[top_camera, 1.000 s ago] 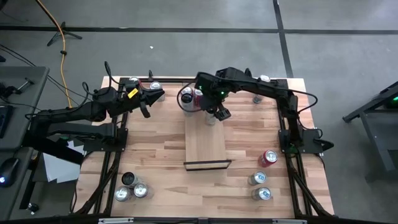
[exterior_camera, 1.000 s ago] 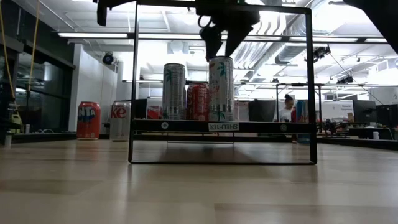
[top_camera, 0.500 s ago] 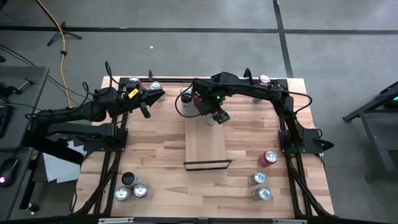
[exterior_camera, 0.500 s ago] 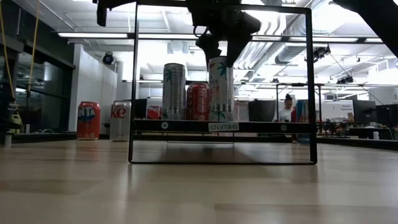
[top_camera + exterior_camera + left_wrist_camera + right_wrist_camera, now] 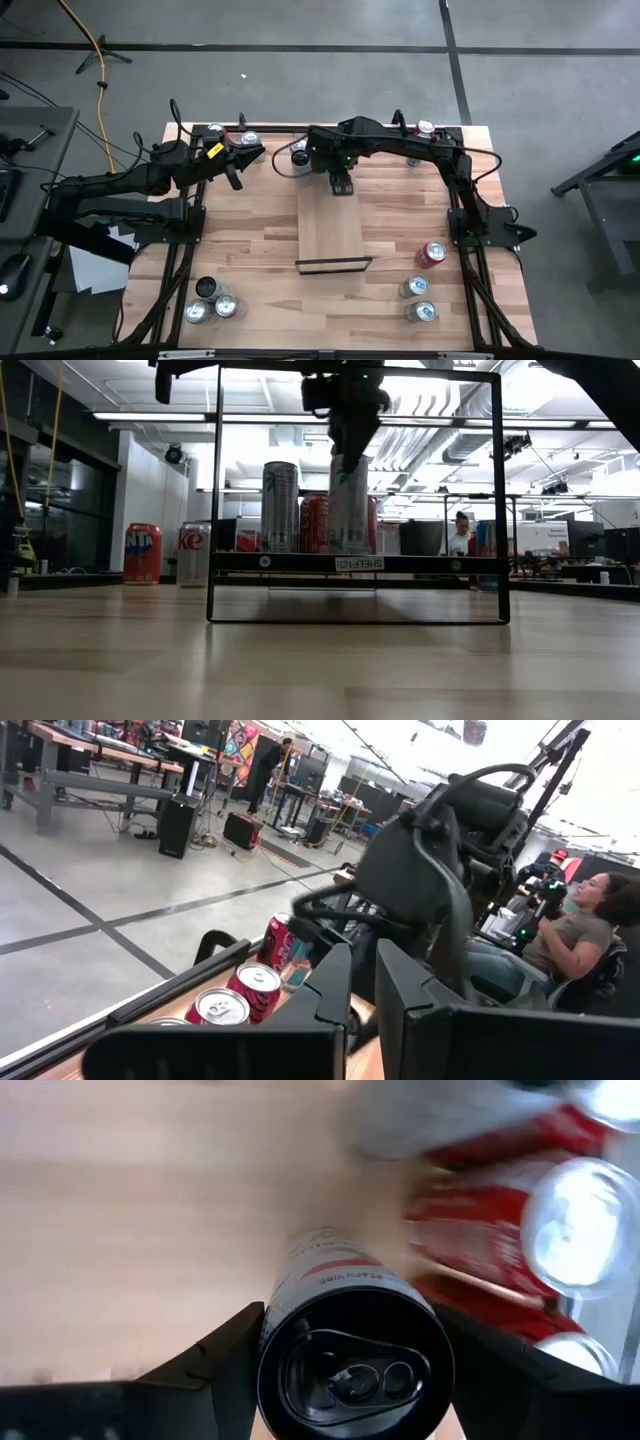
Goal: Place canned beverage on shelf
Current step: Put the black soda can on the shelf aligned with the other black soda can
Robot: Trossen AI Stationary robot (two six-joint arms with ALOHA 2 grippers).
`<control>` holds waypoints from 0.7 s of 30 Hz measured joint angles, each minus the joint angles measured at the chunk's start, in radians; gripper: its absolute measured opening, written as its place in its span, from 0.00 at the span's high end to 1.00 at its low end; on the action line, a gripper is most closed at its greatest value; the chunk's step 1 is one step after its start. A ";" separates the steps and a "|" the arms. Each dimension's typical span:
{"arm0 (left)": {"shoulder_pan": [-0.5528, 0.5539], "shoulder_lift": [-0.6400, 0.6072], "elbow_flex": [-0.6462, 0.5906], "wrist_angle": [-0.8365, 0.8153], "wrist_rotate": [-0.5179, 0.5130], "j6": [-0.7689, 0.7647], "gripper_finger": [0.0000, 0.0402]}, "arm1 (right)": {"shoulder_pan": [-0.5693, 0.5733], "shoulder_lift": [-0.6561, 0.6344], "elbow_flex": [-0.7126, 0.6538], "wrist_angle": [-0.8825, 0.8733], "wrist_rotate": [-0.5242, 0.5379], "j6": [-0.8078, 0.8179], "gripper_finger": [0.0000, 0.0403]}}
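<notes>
A tall silver can [image 5: 348, 505] with a dark top [image 5: 350, 1375] stands upright at the far end of the shelf [image 5: 330, 225], a pale board in a black frame [image 5: 355, 563]. My right gripper [image 5: 340, 183] points steeply down over it and is part open around its top. Just to its left at the shelf's far end are a second tall silver can [image 5: 280, 505] and a red can [image 5: 315, 523]. My left gripper [image 5: 236, 166] hangs shut and level by the table's far left, holding nothing. My right gripper has the tall can's upper wall just under the rim [image 5: 283, 1330] between its two fingers [image 5: 225, 1355], one on each side. The fingers come from above, pointing steeply down. The can stands upright with its base on the shelf board.
Red cans [image 5: 215, 130] stand at the far left corner and one can [image 5: 425, 128] at the far right. Three cans [image 5: 210, 300] cluster at the near left. A red can [image 5: 432, 253] and two more [image 5: 415, 298] sit near right. A seated person [image 5: 590, 920] is beyond the table.
My right gripper has rolled about the line it points along, sunk a little over the tall can, and brought its fingers closer together around the can's top, not yet gripping it. The can has shifted slightly toward the table's left and stays upright on the shelf.
</notes>
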 joint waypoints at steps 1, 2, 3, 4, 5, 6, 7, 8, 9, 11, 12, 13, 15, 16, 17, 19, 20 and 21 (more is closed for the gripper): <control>0.000 0.000 0.000 0.000 0.000 0.000 0.99 | -0.005 0.000 0.000 0.007 0.018 0.038 0.41; 0.000 0.000 0.000 0.000 0.000 0.000 0.99 | -0.009 0.000 0.000 0.009 0.032 0.063 0.40; 0.000 0.000 0.000 0.000 0.000 0.000 0.99 | -0.015 0.000 0.000 0.009 0.036 0.079 0.39; 0.000 0.000 0.000 0.000 0.000 0.000 0.99 | -0.019 0.000 0.000 0.008 0.036 0.089 0.38; 0.000 0.000 0.000 0.000 0.000 0.000 0.99 | -0.023 0.000 0.000 0.007 0.036 0.089 0.36; 0.000 0.000 0.000 0.000 0.000 0.000 0.99 | -0.026 0.000 0.000 0.005 0.036 0.086 0.36; 0.000 0.000 0.000 0.000 0.000 0.000 0.99 | -0.027 0.000 0.000 0.004 0.029 0.079 0.36; 0.000 0.000 0.000 0.000 0.000 0.000 0.99 | -0.027 0.000 0.000 0.004 0.020 0.072 0.35; 0.000 0.000 0.000 0.000 0.000 0.000 0.99 | -0.027 0.000 0.000 0.005 0.013 0.065 0.36; 0.000 0.000 0.000 0.000 0.000 0.000 0.99 | -0.027 0.000 0.000 0.005 -0.005 0.052 0.36; 0.000 0.000 0.000 0.000 0.000 -0.001 0.99 | -0.027 0.000 0.000 0.005 -0.014 0.045 0.36; 0.000 0.000 0.000 0.000 0.000 -0.001 0.99 | -0.027 0.000 0.000 0.008 -0.018 0.035 0.35; 0.000 0.000 0.000 0.000 0.000 -0.001 0.99 | -0.026 0.000 0.001 0.019 -0.017 0.018 0.34; 0.000 0.000 0.000 0.000 0.000 -0.001 0.99 | -0.026 0.000 0.001 0.021 -0.017 0.019 0.34; 0.000 0.000 0.000 0.000 0.000 -0.002 0.99 | -0.026 0.000 0.001 0.021 -0.018 0.019 0.33; 0.000 0.000 0.000 0.000 0.000 -0.002 0.99 | -0.026 0.000 0.001 0.021 -0.017 0.019 0.32; 0.000 0.000 0.000 0.000 0.000 -0.002 0.99 | -0.026 0.000 0.001 0.020 -0.017 0.019 0.32; 0.000 0.000 0.000 0.000 0.000 -0.002 0.99 | -0.026 0.000 0.001 0.020 -0.017 0.019 0.32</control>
